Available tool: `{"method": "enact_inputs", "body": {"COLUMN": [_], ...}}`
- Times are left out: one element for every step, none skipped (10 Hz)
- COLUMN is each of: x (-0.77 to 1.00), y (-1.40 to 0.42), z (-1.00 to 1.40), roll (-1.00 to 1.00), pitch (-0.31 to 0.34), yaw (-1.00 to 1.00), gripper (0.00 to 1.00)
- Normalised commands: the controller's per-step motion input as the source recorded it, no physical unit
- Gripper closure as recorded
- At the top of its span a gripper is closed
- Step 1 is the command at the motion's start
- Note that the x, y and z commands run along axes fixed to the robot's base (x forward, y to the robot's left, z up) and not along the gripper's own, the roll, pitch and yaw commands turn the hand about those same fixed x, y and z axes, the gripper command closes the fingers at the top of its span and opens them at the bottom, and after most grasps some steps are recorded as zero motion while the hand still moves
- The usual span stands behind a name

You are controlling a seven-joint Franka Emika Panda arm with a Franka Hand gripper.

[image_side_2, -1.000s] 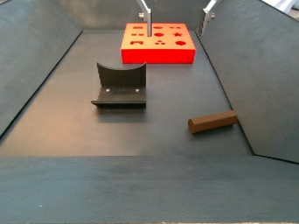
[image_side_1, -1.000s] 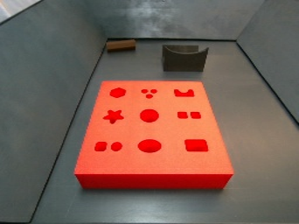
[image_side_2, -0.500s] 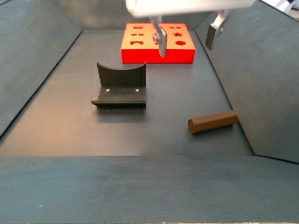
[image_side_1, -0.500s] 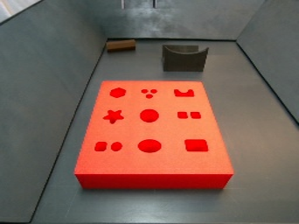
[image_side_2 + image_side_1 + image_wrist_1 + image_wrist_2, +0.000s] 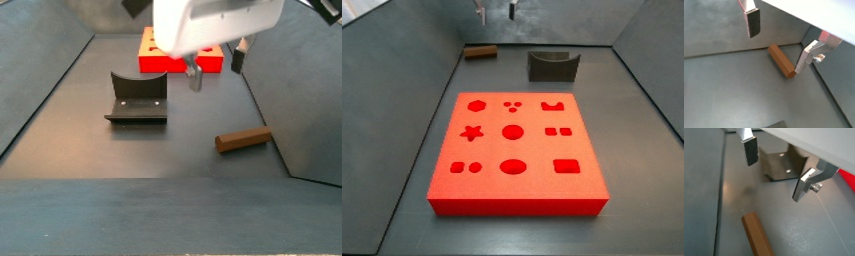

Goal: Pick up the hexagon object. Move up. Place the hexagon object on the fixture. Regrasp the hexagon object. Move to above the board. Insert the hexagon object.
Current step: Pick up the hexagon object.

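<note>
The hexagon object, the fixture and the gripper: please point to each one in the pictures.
hexagon object (image 5: pixel 245 140), side view, middle of its brown side.
fixture (image 5: pixel 136 98), side view, its upright back wall.
gripper (image 5: pixel 777 42), wrist view, open, midway between its fingertips, above the floor.

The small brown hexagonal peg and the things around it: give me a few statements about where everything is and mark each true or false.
1. The small brown hexagonal peg lies on the floor, not held. True.
2. The end effector is shut on the peg. False: its fingers stand apart in the air above the floor with nothing between them.
3. The dark grey fixture with the curved notch has the peg resting in it. False: the notch is empty, and the peg lies apart from it.
4. The flat red-orange board with shaped holes has all its holes empty. True.
5. The peg stands upright. False: it lies flat on its side.
</note>
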Motion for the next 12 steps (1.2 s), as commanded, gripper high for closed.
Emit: {"method": "enact_inputs", "body": {"x": [-0.14, 0.0, -0.2, -0.18, -0.03, -0.05, -0.05, -0.05, -0.05, -0.05, -0.05, -0.05], "y": [0.19, 0.0, 0.0, 0.25, 0.11, 0.08, 0.09, 0.08, 0.08, 0.08, 0.08, 0.11], "z": [-0.04, 0.0, -0.21, -0.39, -0.44, -0.43, -0.44, -0.45, -0.45, -0.45, -0.45, -0.45], "roll": [0.0, 0.0, -0.04, -0.04, 0.0, 0.0, 0.0, 0.0, 0.0, 0.0, 0.0, 0.0], "pitch": [-0.04, -0.006, -0.084, -0.056, -0.047, -0.027, -0.027, -0.03, -0.03, -0.029, -0.027, -0.02], "yaw": [0.09, 0.0, 0.0, 0.84, 1.0, 1.0, 1.0, 1.0, 1.0, 1.0, 1.0, 1.0], "gripper": [0.0, 0.0, 0.0, 0.0, 0.0, 0.0, 0.0, 0.0, 0.0, 0.0, 0.0, 0.0]}}
